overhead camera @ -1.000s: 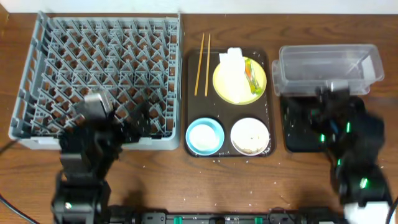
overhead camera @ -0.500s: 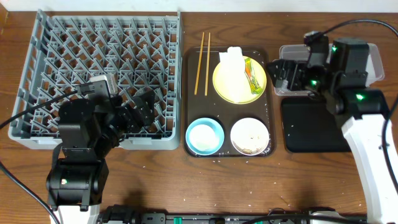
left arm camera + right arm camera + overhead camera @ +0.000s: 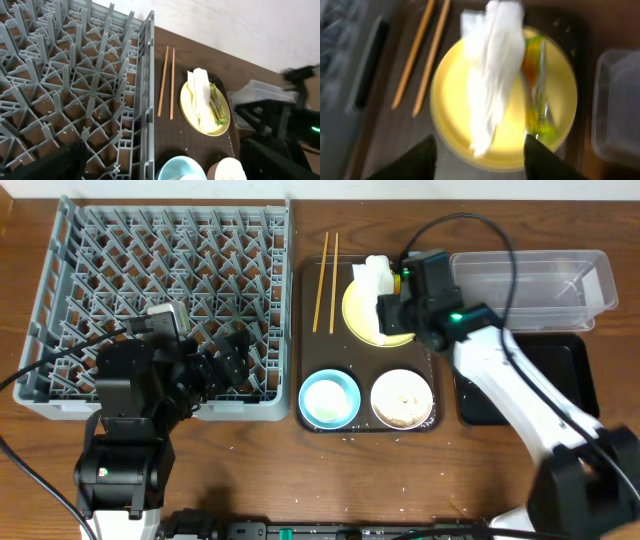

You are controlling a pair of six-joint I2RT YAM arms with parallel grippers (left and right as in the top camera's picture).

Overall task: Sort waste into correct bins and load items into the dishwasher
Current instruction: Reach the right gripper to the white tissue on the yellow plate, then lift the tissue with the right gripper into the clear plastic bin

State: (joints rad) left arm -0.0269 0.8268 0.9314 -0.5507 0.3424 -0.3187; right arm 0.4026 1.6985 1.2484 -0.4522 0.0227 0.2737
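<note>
Over the yellow plate, the right gripper hung with its two fingers about half open and nothing between them, the plate's near rim filling the gap in the right wrist view. Just past the fingertips lay the white crumpled napkin, and touching its 3 o'clock side the green-and-orange wrapper, both resting on the plate. The step in hand looked like the first pick of waste, probably the napkin. The next move would call for lowering onto its bunched middle and closing without catching the wrapper or scraping the plate. In the overhead view the clear tub sat at 3 o'clock from the plate and the black tray at about 4 o'clock, the arm's own forearm crossing above the tray. The chopsticks lay at 9 o'clock on the brown serving tray, near but apart from the plate. The blue bowl was at 7 o'clock and the white bowl, with beige bits inside, at 6 o'clock. Far at 9 o'clock stood the empty grey dish rack, where the left gripper hovered over the near corner, fingers seemingly apart, holding nothing.
</note>
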